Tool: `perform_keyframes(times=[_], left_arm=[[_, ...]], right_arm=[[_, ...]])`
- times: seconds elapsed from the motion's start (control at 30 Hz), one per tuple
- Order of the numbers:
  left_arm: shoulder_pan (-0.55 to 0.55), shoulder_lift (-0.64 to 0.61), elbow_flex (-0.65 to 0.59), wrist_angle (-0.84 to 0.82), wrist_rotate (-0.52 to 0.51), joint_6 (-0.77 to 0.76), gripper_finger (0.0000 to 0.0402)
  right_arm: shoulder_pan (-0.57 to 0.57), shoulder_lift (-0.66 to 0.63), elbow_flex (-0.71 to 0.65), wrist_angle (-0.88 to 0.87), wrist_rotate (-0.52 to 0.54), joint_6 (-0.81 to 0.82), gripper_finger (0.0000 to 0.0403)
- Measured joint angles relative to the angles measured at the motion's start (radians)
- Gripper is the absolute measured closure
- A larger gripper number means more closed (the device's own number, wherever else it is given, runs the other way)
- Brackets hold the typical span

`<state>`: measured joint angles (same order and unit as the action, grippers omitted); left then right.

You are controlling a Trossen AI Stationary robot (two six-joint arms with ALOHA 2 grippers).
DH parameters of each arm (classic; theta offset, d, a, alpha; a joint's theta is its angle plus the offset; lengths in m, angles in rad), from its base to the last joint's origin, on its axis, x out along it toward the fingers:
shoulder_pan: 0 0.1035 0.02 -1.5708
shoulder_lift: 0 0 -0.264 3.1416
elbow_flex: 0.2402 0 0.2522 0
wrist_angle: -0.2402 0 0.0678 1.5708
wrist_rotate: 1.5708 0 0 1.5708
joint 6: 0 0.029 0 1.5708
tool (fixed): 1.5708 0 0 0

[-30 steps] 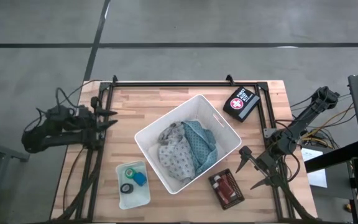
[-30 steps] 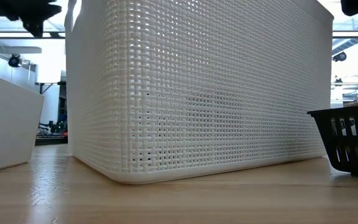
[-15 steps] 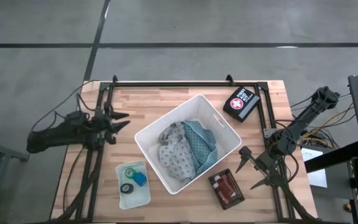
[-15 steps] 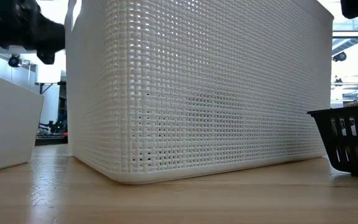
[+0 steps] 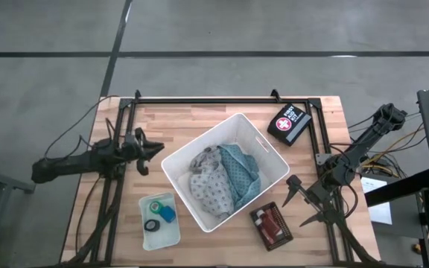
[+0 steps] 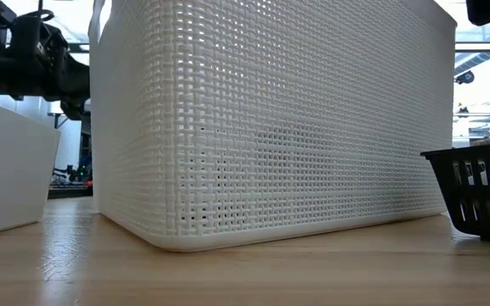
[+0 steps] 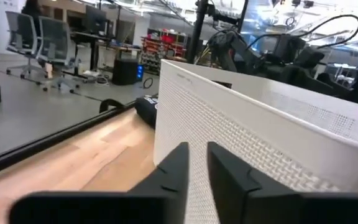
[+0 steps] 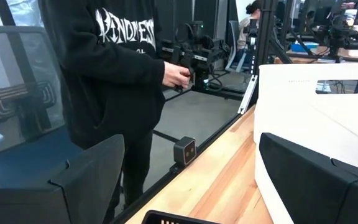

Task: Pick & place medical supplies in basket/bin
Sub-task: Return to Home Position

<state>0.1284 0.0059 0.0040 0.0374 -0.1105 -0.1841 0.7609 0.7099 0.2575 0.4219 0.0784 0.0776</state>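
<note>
The white bin [image 5: 176, 161] sits slanted at the table's middle, with grey and teal cloths [image 5: 226, 179] inside. It fills the low view as a woven wall [image 6: 270, 127]. My left gripper [image 5: 157, 148] hovers level just left of the bin's left corner; in its wrist view the fingers [image 7: 197, 149] stand close together, with the bin wall [image 7: 260, 124] right ahead. My right gripper [image 5: 304, 202] waits wide open by the table's right edge, beside a small dark basket [image 5: 272, 225]; its fingers [image 8: 188, 149] frame the table's edge.
A small translucent tray [image 5: 162, 237] holding a tape roll and a blue item lies near the table's near-left corner. A dark first-aid case [image 5: 289, 123] lies at the far right. A person in a black hoodie [image 8: 110, 74] stands beyond the table's edge.
My left arm has reached out toward the table's right, carrying its gripper from over the left frame rail to just beside the bin's left corner, and a little lower in the low view. The bin and the other things have stayed put.
</note>
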Motion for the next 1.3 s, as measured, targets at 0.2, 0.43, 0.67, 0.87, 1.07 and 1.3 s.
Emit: perform_keyframes(times=[0.2,0.43,0.67,0.87,1.07,1.3], left_arm=[[0.0,0.01,0.0,-0.012,0.046,-0.007,0.0395],[0.0,0.011,-0.001,-0.012,0.051,0.027,0.0398],[0.0,0.011,-0.001,-0.013,0.051,0.03,0.0399],[0.0,0.011,-0.001,-0.013,0.051,0.03,0.0391],[0.0,0.011,-0.001,-0.013,0.051,0.03,0.038],[0.0,0.011,-0.002,-0.012,0.051,0.03,0.0379]], right_arm=[[0.0,0.0,0.0,-0.001,0.0,0.0,0.0035],[0.0,0.0,0.0,-0.002,0.0,0.0,0.0035],[0.0,0.0,0.0,-0.002,0.0,0.0,0.0035],[0.0,0.0,0.0,-0.002,0.0,0.0,0.0035],[0.0,0.0,0.0,-0.002,0.0,0.0,0.0035],[0.0,0.0,0.0,-0.002,0.0,0.0,0.0035]])
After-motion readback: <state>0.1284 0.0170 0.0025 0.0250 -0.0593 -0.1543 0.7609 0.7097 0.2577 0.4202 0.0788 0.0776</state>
